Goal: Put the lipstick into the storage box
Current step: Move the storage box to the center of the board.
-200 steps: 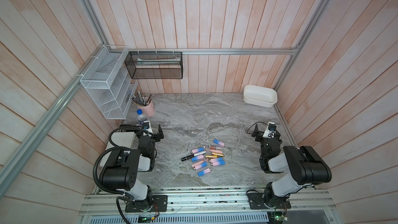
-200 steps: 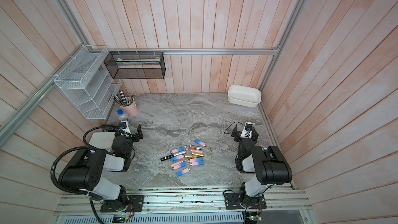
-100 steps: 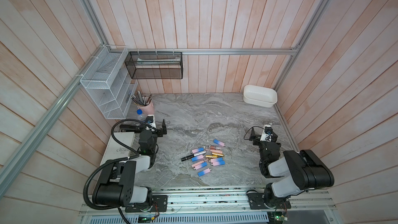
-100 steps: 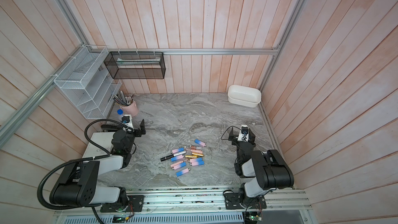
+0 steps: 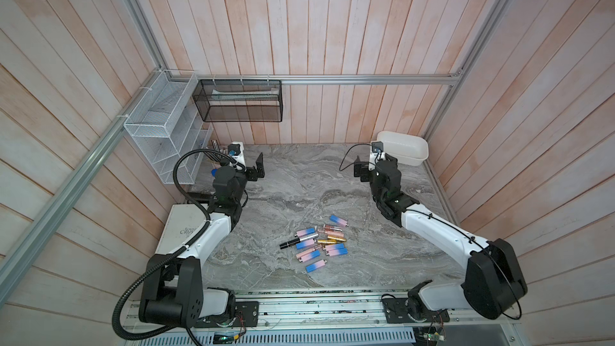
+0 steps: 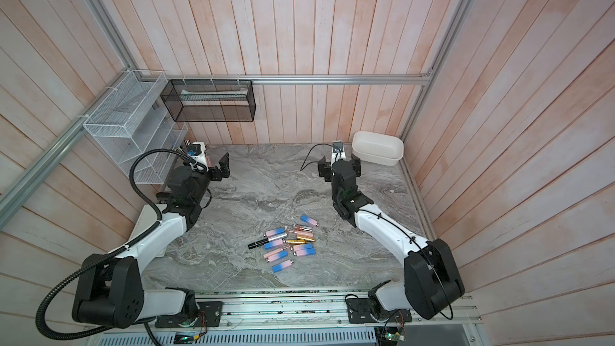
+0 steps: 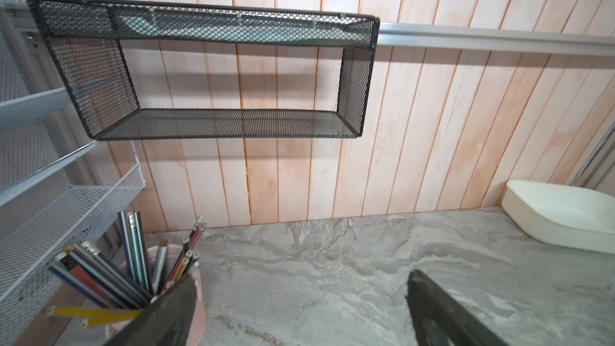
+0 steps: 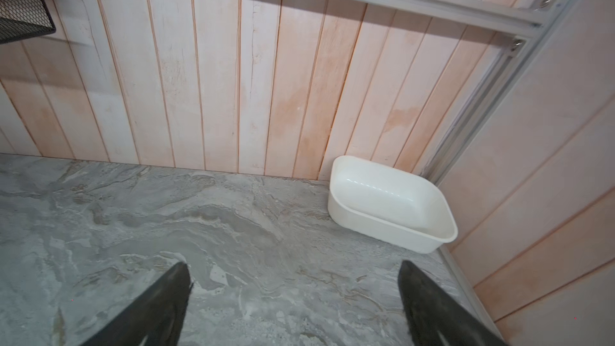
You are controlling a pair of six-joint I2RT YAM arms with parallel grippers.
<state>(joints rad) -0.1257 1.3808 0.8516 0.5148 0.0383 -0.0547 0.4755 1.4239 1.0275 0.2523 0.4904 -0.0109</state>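
Right now both arms are hanging up nr the back wall, well apart from the lipsticks (image 5: 317, 244), which are lying in a loose heap on the table (image 5: 299, 188) towards the front. The left gripper (image 7: 299, 311) is showing its fingers spread wide w/ nothing btw them; same for the right gripper (image 8: 293, 307). The storage box (image 8: 382, 228) is sitting empty in the far corner, on the right arm's side. I'm thinking the right arm is suiting this best: going for the lone pink-and-blue tube (image 5: 338, 220) lying apart from the heap, coming straight down, closing across its narrow width, not nudging the neighbours.
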